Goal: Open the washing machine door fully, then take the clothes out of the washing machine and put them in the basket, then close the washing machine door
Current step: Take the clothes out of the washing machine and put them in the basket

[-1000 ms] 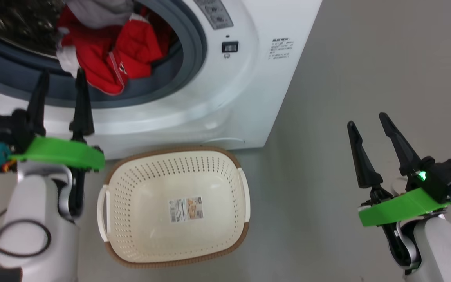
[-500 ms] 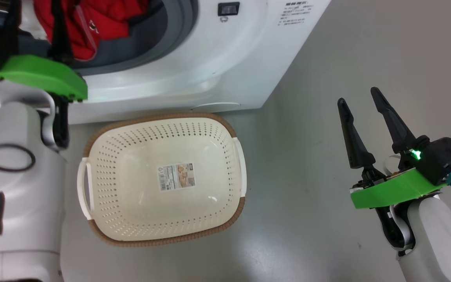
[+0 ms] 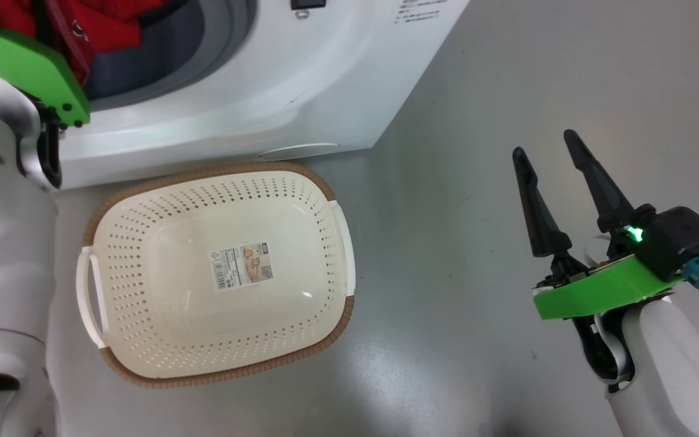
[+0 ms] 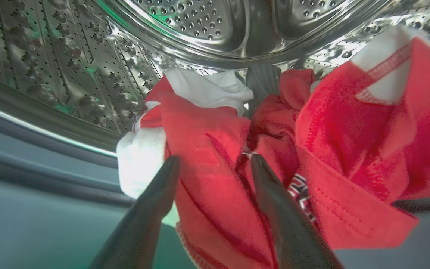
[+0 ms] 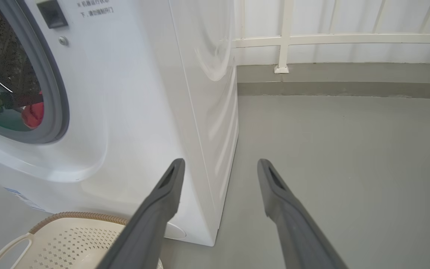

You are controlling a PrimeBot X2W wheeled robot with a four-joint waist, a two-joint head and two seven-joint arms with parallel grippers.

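Down at lower right, right gripper (image 3: 542, 142) is hovering over grey floor (image 3: 477, 91), fingers spread. Basket (image 3: 204, 173) is sitting just before washing machine (image 3: 234, 109). Inside drum (image 4: 185, 18), left gripper (image 4: 215, 158) is gaping wide, red fold of clothes (image 4: 207, 130) lying between its fingers.

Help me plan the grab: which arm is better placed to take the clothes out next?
Left. The left claw is open inside the drum, straddling a fold of the clothes. The right claw hangs open over the floor, beside the washing machine, away from its opening.
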